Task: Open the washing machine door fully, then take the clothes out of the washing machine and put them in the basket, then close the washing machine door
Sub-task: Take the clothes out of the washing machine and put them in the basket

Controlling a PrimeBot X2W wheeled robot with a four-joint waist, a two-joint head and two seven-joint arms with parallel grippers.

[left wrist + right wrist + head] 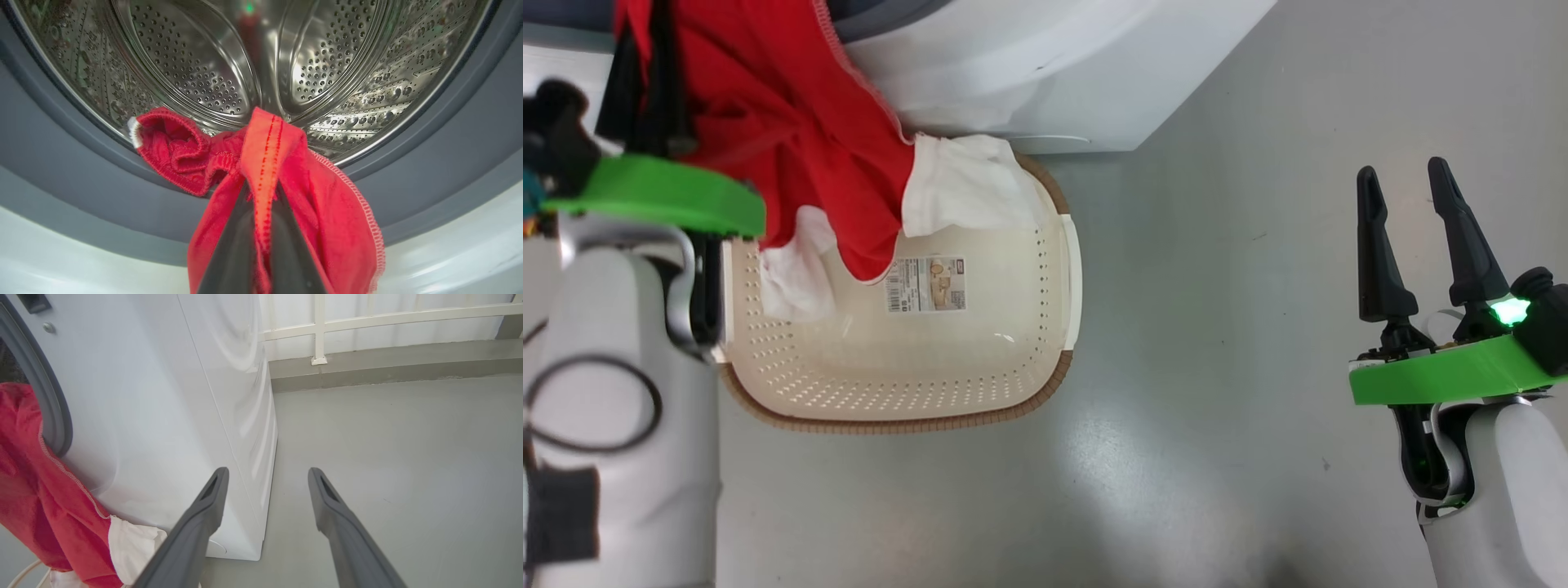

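Now, left claw [261, 190]: pinching clothes [331, 204]
right claw [268, 473]: spread wide, empty
basket [980, 367]: six o'clock from washing machine [1054, 82]

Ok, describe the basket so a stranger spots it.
Find the white washer. On the grey floor before it, under hanging red clothes, sits the basket. Unlike them it is cream, perforated, brown-rimmed, with a paper label inside.
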